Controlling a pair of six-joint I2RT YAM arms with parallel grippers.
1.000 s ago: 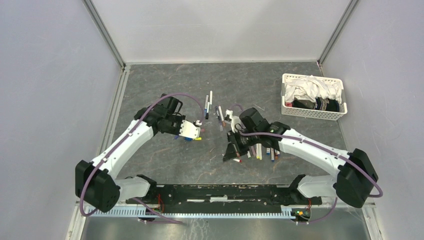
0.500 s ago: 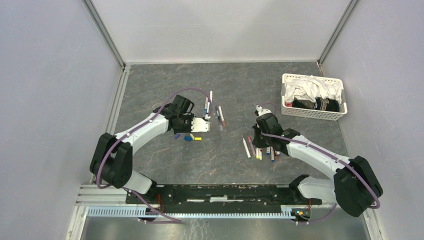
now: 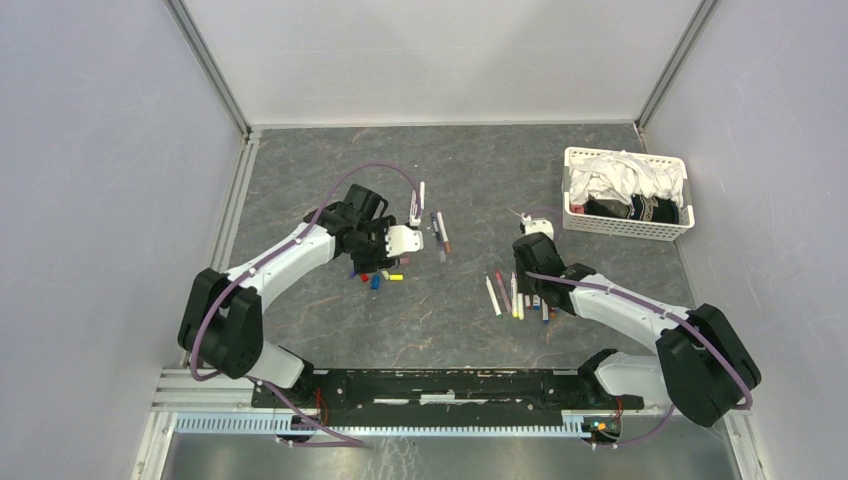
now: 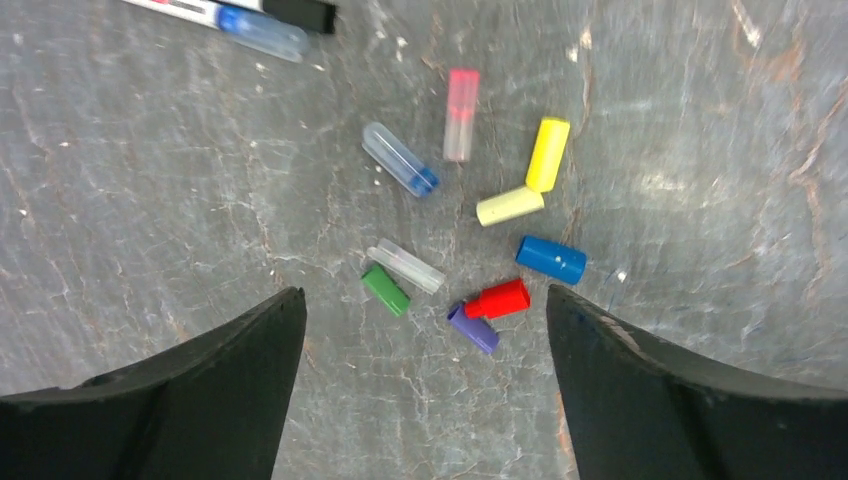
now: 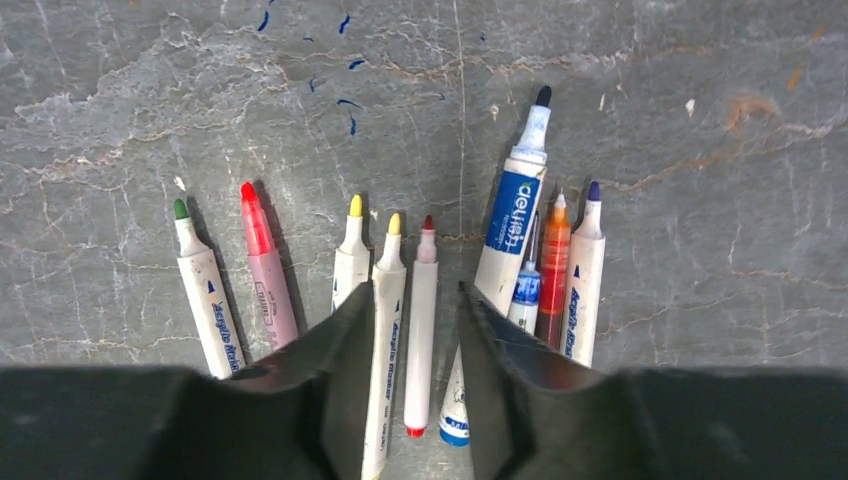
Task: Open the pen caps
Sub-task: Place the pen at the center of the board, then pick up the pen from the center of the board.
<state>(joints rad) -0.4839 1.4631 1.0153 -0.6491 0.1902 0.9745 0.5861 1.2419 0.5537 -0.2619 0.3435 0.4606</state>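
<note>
Several loose pen caps lie in a cluster on the grey table: pink [image 4: 460,100], yellow [image 4: 548,153], blue [image 4: 552,259], red [image 4: 497,299], purple [image 4: 473,328] and green [image 4: 385,289]. My left gripper [image 4: 425,292] [image 3: 385,252] hangs just above them, open wide and holding nothing. Uncapped pens [image 5: 350,260] [image 3: 515,295] lie side by side in a row. My right gripper [image 5: 415,290] [image 3: 522,272] stands over that row, jaws partly open. A red-tipped pen [image 5: 422,310] lies on the table between its fingers, not touching either one.
Three capped pens [image 3: 430,215] lie behind the left gripper; a blue-capped one [image 4: 240,20] shows at the top of the left wrist view. A white basket [image 3: 625,230] of cloths stands at the back right. Walls close in the table.
Both grippers opened. The left one swung back over the cap cluster, where a red cap now lies. The right one moved right to the pen row and let a pen down.
</note>
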